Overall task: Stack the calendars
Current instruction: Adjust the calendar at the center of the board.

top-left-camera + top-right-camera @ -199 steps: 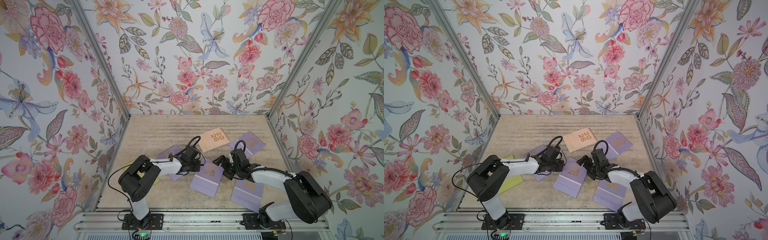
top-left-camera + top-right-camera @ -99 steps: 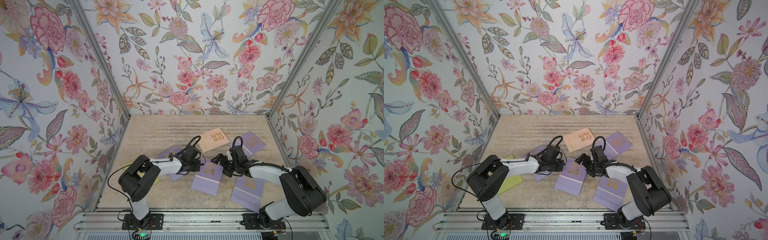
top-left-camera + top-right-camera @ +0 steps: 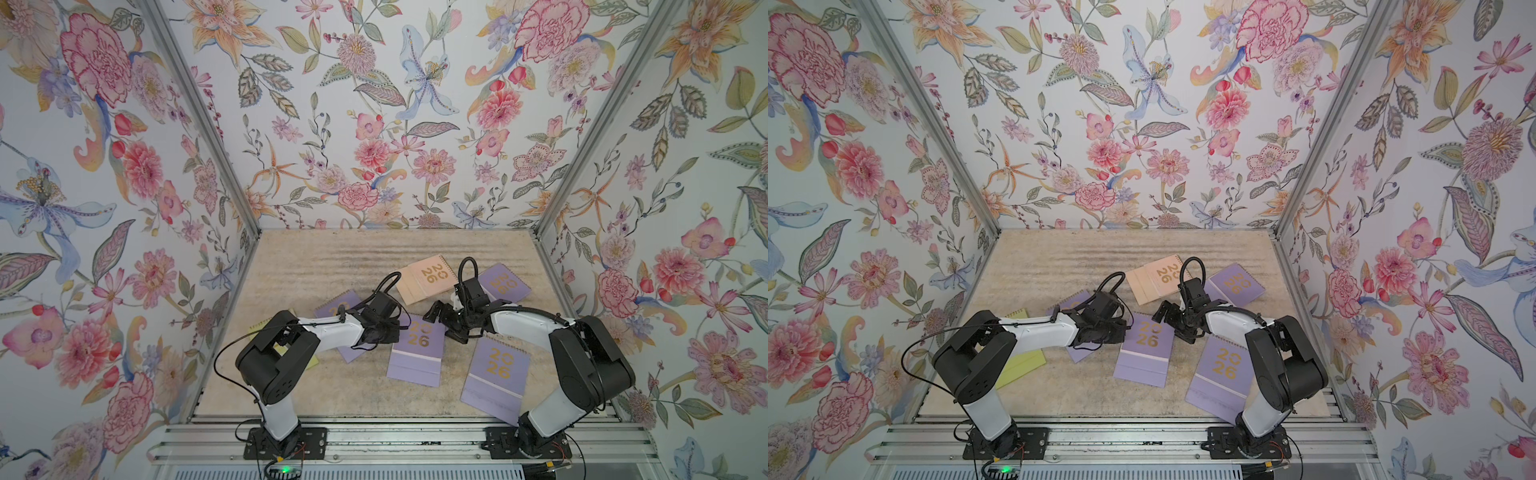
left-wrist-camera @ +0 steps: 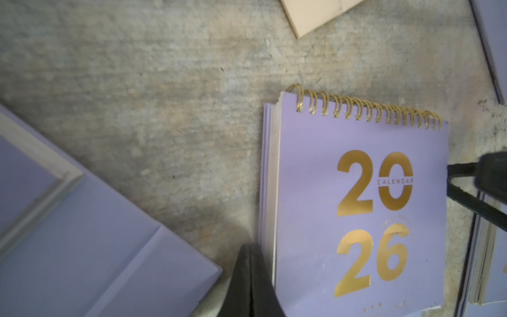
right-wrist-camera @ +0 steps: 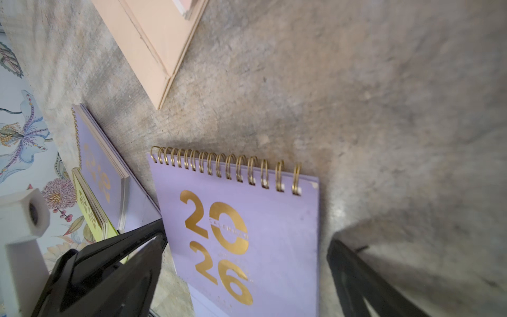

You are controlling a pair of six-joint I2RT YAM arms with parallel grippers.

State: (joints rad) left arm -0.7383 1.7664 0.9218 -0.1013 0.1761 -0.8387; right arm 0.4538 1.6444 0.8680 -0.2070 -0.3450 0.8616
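Since a second ago my right arm has drawn in over the table [image 3: 332, 257], its big dark joint now nearer the middle, and my right pincer [image 3: 446, 325] has crept a little toward the back, up to the spiral end of the middle lavender calendar [image 3: 415, 353]. That calendar has turned, its near end swinging to the right, and my left arm has not stirred. My right pincer is spread wide. In the right wrist view its fingers [image 5: 354, 274] stand on either side of the gold "2026" cover, and I cannot tell whether they touch it. My left pincer [image 3: 391, 332] is pressed together, pinching nothing, its tip just beside the same calendar's long edge on my left. The flowered walls [image 3: 374, 145] close in the table on three sides, and the six calendars lie flat and scattered over it. The peach calendar [image 3: 426, 282] lies toward the back, with the far lavender calendar [image 3: 505, 284] near it on my right. The near lavender calendar [image 3: 496, 382] lies close to the front rail by my right arm. The left lavender calendar [image 3: 336, 305] is partly under my left arm, and the yellow-green calendar [image 3: 1021, 363] lies near it, mostly hidden by that arm
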